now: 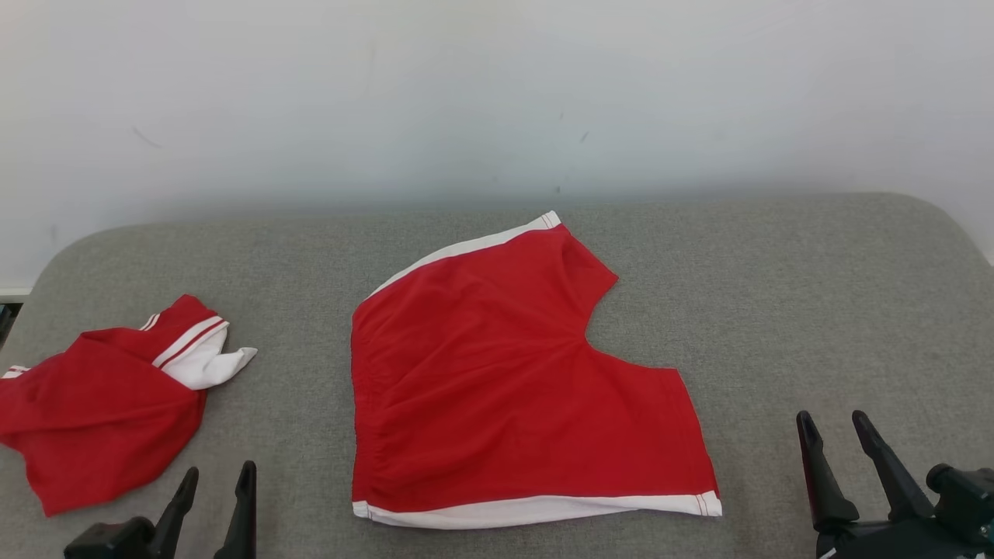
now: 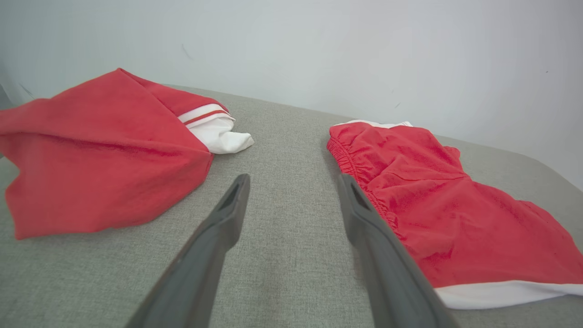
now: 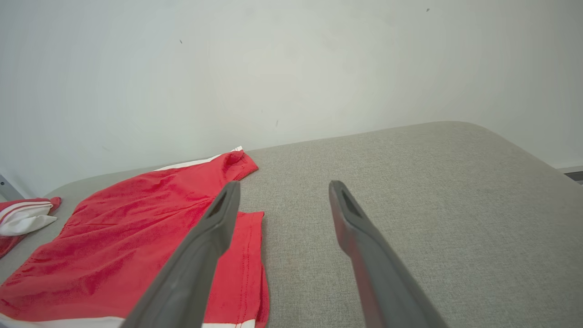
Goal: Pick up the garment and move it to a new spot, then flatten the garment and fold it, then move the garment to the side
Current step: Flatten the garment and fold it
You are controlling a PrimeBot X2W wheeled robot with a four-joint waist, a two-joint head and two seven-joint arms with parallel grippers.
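The red shorts lie spread at the centre of the frame; we judge them light, soft and limp, best pinched at the elastic waistband or white-trimmed hems. A crumpled red garment sits lower left. Our left gripper and right gripper rest at the bottom corners, fingers released, empty. Grey fabric counter, pale wall behind.

— What kind of place is this?
— A plain test room, by the look of it, not clearly a home: a bare white wall fills the top of the frame (a few small scuffs on it).
— And lower down?
— A grey cloth-covered table with rounded corners, and red clothes laid out mid-frame.
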